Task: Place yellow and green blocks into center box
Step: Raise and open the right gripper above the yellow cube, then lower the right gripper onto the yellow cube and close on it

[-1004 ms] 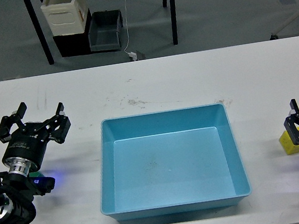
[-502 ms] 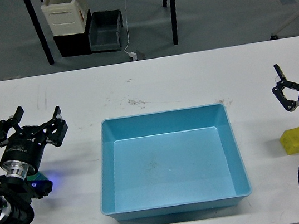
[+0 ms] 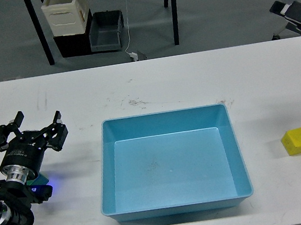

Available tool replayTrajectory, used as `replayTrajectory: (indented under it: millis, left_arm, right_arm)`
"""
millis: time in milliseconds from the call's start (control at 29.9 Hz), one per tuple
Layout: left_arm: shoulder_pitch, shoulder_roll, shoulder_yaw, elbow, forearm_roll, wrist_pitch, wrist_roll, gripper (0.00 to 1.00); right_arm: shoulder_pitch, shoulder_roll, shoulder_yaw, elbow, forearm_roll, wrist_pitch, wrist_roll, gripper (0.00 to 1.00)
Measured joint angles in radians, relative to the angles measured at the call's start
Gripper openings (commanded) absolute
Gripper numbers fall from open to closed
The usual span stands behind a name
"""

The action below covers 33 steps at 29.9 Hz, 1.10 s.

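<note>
The left gripper (image 3: 27, 128) hung with its fingers spread apart, grasping nothing, above a green block (image 3: 37, 178) mostly hidden beneath the arm. The yellow block (image 3: 297, 141) sat on the table (image 3: 168, 81), right of the box (image 3: 171, 165). The right gripper (image 3: 294, 14) showed at the frame's edge; its fingers' state could not be told.

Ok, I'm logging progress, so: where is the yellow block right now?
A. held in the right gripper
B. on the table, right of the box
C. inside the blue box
B: the yellow block sits alone on the white table, right of the empty blue box.
</note>
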Motion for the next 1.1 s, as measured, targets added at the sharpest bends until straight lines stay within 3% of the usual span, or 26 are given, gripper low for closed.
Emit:
replayTrajectory:
  millis: [67, 167, 201, 268, 569, 804, 1105]
  left_arm:
    - [0.000, 0.000, -0.001, 0.000, 0.000, 0.000, 0.000, 1.00]
    - [0.000, 0.001, -0.001, 0.000, 0.000, 0.000, 0.000, 1.00]
    - [0.000, 0.001, -0.001, 0.000, 0.000, 0.000, 0.000, 1.00]
    - [0.000, 0.001, -0.001, 0.000, 0.000, 0.000, 0.000, 1.00]
    - [0.001, 0.002, -0.001, 0.000, 0.000, 0.000, 0.000, 1.00]
    - [0.006, 0.018, -0.001, 0.000, 0.000, 0.000, 0.000, 1.00]
    - [0.015, 0.029, -0.017, 0.005, -0.001, 0.000, 0.000, 1.00]
  right_arm:
    - [0.055, -0.070, -0.104, 0.005, -0.113, 0.000, 0.091, 0.99]
    - [0.135, -0.168, -0.230, 0.008, -0.283, 0.000, 0.288, 0.99]
    - [0.158, -0.195, -0.269, 0.006, -0.333, 0.000, 0.328, 0.99]
    - [0.200, -0.236, -0.336, 0.003, -0.415, 0.004, 0.361, 0.99]
    - [0.362, -0.300, -0.623, 0.003, -0.794, 0.030, 0.374, 0.99]
    - [0.449, -0.203, -0.827, -0.023, -0.822, 0.068, 0.374, 0.99]
    - [0.597, -0.083, -1.062, -0.088, -0.823, 0.193, 0.374, 0.99]
